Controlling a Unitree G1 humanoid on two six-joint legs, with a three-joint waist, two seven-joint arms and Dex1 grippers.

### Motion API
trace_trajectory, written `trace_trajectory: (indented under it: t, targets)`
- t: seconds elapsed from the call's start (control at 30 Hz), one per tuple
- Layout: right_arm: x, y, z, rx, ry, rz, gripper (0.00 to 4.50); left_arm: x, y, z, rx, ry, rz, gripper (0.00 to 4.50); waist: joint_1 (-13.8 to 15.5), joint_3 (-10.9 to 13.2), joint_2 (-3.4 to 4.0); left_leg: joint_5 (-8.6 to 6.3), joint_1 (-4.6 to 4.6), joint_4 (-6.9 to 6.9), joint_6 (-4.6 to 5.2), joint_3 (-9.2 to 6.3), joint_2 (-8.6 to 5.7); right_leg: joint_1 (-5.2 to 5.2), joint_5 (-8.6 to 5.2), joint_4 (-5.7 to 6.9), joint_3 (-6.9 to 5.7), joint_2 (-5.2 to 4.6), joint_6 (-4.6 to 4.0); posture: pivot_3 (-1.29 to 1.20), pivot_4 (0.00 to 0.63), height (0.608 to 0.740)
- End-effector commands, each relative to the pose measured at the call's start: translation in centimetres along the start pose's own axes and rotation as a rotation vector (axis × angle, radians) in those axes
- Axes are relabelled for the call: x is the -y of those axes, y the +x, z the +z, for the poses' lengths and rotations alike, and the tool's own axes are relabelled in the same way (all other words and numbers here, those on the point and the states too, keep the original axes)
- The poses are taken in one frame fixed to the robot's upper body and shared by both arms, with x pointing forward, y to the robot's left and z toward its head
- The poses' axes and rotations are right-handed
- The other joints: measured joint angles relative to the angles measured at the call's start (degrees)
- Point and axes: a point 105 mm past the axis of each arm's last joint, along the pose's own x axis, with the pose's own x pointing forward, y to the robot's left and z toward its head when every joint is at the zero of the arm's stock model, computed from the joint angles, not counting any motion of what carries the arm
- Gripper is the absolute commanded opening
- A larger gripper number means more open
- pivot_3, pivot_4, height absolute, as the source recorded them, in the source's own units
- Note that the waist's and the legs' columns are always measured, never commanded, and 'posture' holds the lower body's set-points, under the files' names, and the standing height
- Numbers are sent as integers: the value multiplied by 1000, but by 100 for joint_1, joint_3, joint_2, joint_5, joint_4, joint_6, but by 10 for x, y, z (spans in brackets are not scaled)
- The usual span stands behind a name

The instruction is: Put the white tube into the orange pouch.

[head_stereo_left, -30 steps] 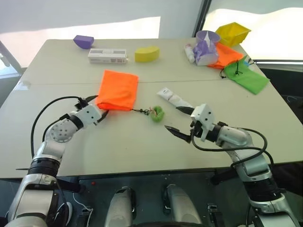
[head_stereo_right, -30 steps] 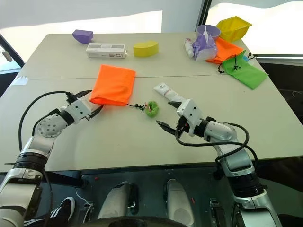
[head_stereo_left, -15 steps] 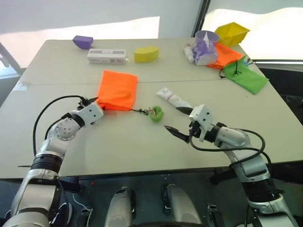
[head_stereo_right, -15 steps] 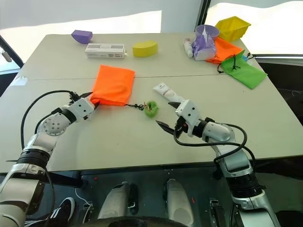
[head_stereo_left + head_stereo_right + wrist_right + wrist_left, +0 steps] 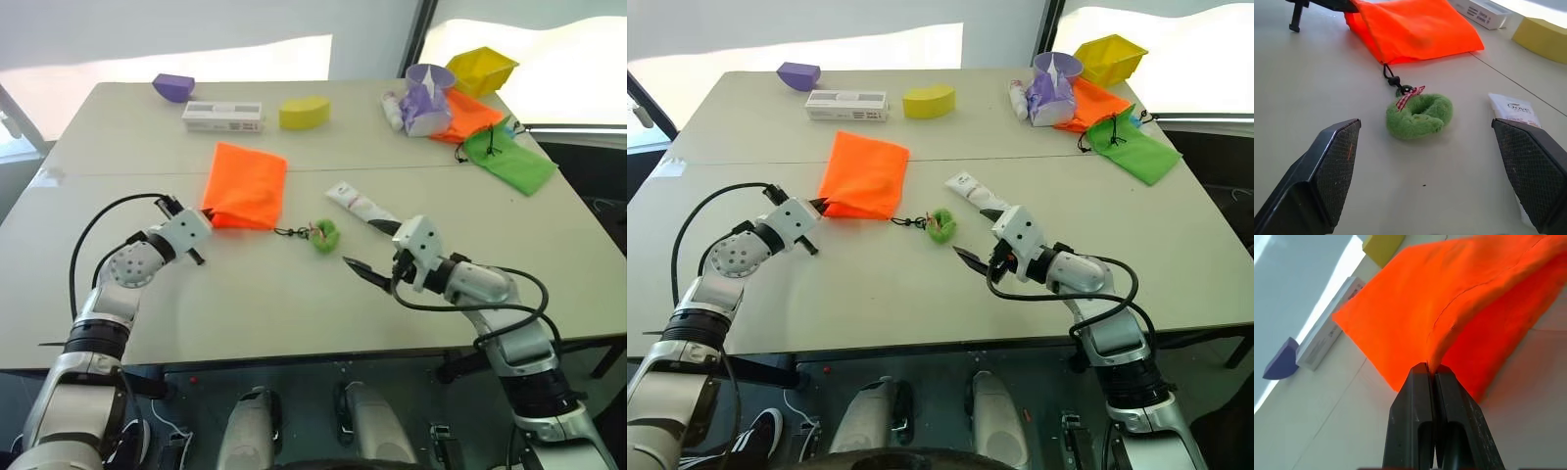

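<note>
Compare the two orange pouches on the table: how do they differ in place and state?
The orange pouch lies near the middle of the table, with the left gripper shut on its corner; the second orange pouch lies at the far right edge, ungripped. The orange pouch lies uncovered, its cord ending in a green pompom; the second orange pouch is partly covered by a purple item and adjoins a lime-green pouch. Both are bright orange fabric.

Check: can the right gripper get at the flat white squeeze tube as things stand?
Probably yes. The right gripper is open and empty, and the flat white squeeze tube lies flat on the table just beyond its far finger, with nothing between them. The left gripper is shut on the bright orange fabric pouch, well aside.
</note>
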Motion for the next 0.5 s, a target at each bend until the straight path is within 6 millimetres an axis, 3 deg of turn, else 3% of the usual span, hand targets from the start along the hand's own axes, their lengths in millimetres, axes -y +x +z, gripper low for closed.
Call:
trace_trajectory:
  t: [0.03, 0.13, 0.33, 0.5]
  targets:
    - [7, 3, 16, 54, -49, -26, 4500, 7, -4, 7, 12, -2, -48, 47, -1, 0, 0, 0, 0, 0, 0, -1, 0, 0, 0, 0, 0, 1, 0, 0, 150, 740]
    - [0, 24, 13, 22, -162, -53, 4500, 6, -6, 7, 0, -5, -39, 47, -35, 0, 0, 0, 2, 1, 0, -1, 0, -1, 1, 3, 1, 3, -1, 0, 150, 740]
    - [-41, 83, 36, 128, -203, 19, 4500, 16, -6, 31, 64, -32, -95, 47, -34, 1, 0, 1, 2, 0, 0, 0, 5, -14, 0, 26, -2, 23, -2, 0, 150, 740]
    - [-36, 113, 35, 96, -231, -36, 4500, 21, -10, 44, 94, -69, -119, 47, -32, 0, 0, 1, 1, 5, 0, 7, 3, -10, 0, 25, -1, 19, -2, 0, 150, 740]
